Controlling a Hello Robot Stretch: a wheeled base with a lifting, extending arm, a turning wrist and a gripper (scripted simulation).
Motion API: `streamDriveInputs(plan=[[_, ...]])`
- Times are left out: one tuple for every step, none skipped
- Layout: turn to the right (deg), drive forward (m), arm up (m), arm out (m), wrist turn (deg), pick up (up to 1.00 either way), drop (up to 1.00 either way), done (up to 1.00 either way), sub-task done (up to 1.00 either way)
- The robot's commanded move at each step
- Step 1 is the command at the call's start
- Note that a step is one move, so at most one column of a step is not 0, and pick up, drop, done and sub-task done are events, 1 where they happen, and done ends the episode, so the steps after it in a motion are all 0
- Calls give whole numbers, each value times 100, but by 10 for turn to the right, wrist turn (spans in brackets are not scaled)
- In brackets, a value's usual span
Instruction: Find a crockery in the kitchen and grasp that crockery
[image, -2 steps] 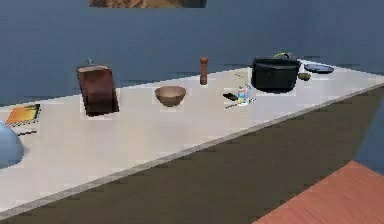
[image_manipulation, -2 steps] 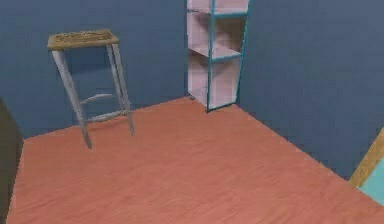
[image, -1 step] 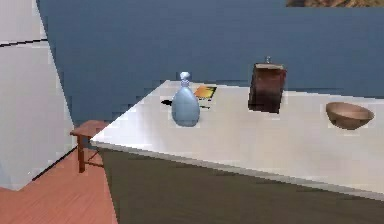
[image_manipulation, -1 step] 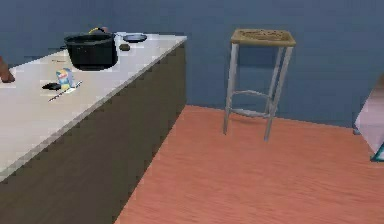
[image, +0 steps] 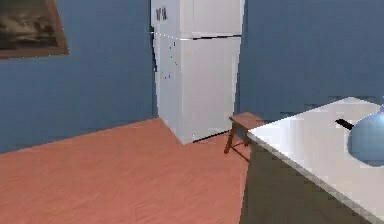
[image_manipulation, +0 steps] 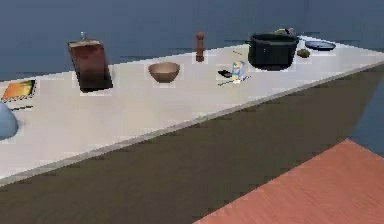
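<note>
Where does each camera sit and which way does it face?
Forward view: on the robot, facing ahead and slightly down at a white fridge and a counter corner at its right.
Arm side view: on the robot's body, facing out sideways across the counter with a bowl and a black pot.
Shared: the counter and a pale blue rounded thing, forward view's right edge, arm side view's left edge.

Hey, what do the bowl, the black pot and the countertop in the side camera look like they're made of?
The bowl looks tan and matte, likely ceramic or wood; its even colour leaves that open. The black pot has a faint sheen, so it is probably metal or enamel. The countertop is pale, smooth and uniform, perhaps laminate or stone.
</note>
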Motion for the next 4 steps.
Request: streamDriveInputs(plan=[[450,0,0,0,0,0,0,0,0],[450,0,0,0,0,0,0,0,0],[390,0,0,0,0,0,0,0,0],[0,100,0,0,0,0,0,0,0]])
